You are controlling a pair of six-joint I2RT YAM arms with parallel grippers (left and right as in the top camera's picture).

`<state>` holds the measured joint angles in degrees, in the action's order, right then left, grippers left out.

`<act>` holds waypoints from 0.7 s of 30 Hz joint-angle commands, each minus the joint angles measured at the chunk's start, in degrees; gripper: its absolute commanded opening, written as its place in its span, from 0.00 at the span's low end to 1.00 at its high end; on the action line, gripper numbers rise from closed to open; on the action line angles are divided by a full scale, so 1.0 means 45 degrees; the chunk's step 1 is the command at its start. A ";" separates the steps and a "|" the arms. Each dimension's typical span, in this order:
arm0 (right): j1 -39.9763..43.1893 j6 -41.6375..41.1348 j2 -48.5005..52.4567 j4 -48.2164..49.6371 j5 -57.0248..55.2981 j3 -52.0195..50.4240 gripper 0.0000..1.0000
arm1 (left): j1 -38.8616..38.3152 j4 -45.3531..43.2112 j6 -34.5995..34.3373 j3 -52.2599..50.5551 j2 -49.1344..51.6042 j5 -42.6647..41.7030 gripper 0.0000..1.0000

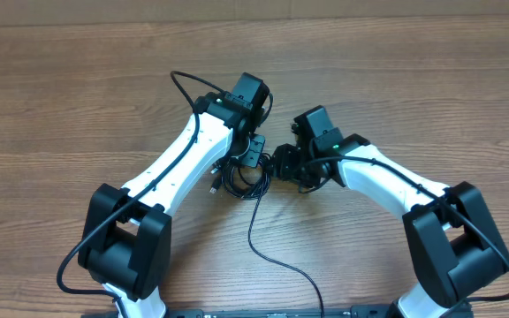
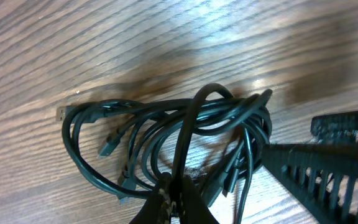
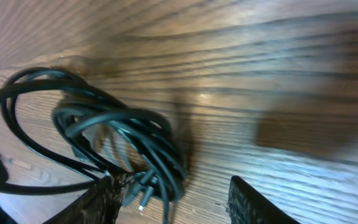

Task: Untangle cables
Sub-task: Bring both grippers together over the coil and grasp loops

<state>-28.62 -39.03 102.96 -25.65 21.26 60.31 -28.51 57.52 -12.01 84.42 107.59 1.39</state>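
The cables (image 1: 239, 182) are a knot of thin black loops on the wooden table between my two arms. One strand (image 1: 272, 256) trails from the knot toward the front edge. My left gripper (image 1: 254, 159) sits over the knot. In the left wrist view it (image 2: 179, 198) is shut on one black strand that rises out of the bundle (image 2: 160, 124); a silvery plug tip (image 2: 61, 112) lies at the far left. My right gripper (image 1: 281, 165) is just right of the knot. In the right wrist view it (image 3: 176, 202) is open, with the bundle (image 3: 129, 134) against its left finger.
The wooden table (image 1: 431, 79) extends on all sides of the knot. The right gripper's black finger (image 2: 319, 171) shows at the right of the left wrist view. The thicker arm wire (image 1: 184, 87) loops behind the left arm.
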 commanded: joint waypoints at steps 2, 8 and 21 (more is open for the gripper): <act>-0.0423 -0.0699 0.0010 0.0442 -0.0855 -0.0058 0.50 | 0.0005 0.0087 -0.1496 0.0019 0.0005 0.0539 0.04; -0.1044 -0.1700 0.0121 0.1209 -0.2579 -0.0058 0.40 | 0.0010 0.0068 -0.1501 0.0024 0.0005 0.0379 0.04; -0.1316 -0.1710 0.0432 0.1642 -0.2759 -0.0058 0.45 | 0.0437 0.0476 -0.0869 0.0180 -0.0015 -0.0549 0.04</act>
<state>-34.50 -46.50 104.38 -18.52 9.58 60.29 -27.66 58.83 -16.36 84.42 107.59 0.03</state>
